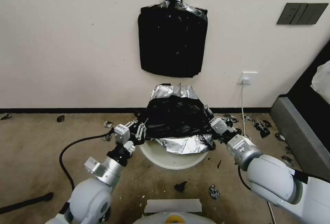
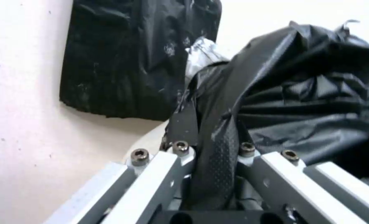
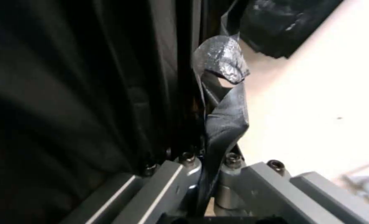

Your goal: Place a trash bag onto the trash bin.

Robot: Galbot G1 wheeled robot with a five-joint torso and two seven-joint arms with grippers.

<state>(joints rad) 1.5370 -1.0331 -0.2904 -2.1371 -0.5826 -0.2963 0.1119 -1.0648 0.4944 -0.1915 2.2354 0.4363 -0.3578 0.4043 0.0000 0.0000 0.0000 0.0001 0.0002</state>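
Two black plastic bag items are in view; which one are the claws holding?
The wrinkly black film trash bag draped over the round white trash bin, pinched by left claw and right claw; the flat black stack hangs untouched on the wall.

Trash bag (image 1: pixel 177 115): glossy black film, wrinkled, silvery glints, spread over bin top. Trash bin (image 1: pixel 170 158): white, round, rim showing at bag's 6 o'clock.

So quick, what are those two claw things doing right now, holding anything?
Left end effector: closed on the trash bag's edge, beside the trash bin.
Right end effector: closed on the bag's opposite edge.
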